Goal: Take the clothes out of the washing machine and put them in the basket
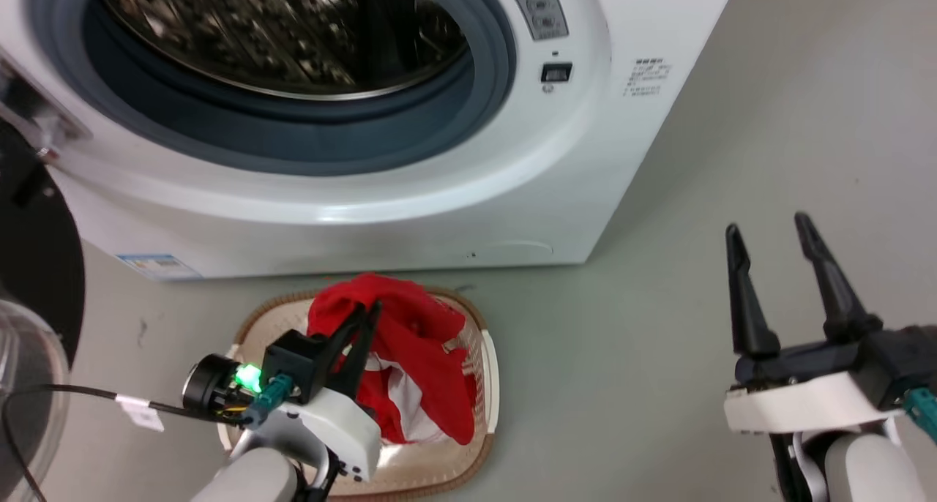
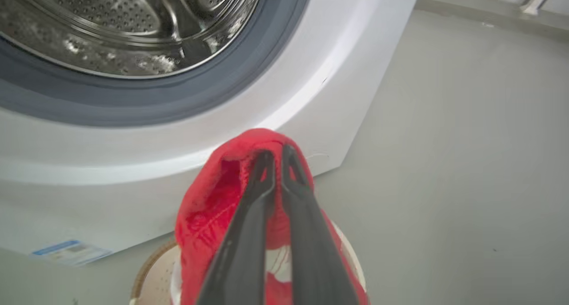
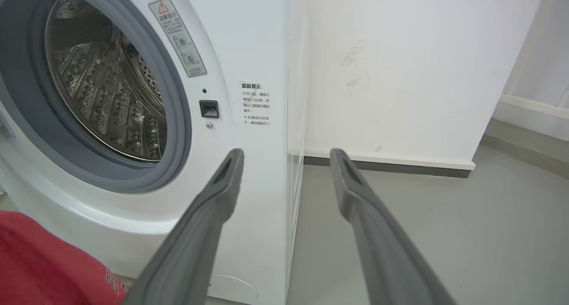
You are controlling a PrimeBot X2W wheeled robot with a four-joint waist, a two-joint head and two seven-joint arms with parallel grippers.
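Observation:
The white washing machine (image 1: 439,187) stands with its door open and its steel drum (image 1: 285,26) shows no garments. On the floor in front of it sits the cream basket (image 1: 487,370), with red clothes (image 1: 424,356) heaped in it. My left gripper (image 1: 370,310) hangs over the basket, shut on a fold of the red clothes (image 2: 209,207), which drape down from its fingertips (image 2: 266,162). To the right of the basket, above bare floor, my right gripper (image 1: 767,227) is open with nothing between its fingers (image 3: 226,180). A red edge of the clothes (image 3: 40,260) lies at the lower left of the right wrist view.
The machine's black-rimmed glass door (image 1: 29,268) stands open at the far left of the head view. A cable with a white tag (image 1: 139,410) hangs in the air, leading to my left wrist. A white wall (image 3: 400,74) stands to the machine's right, with grey floor (image 1: 768,121) before it.

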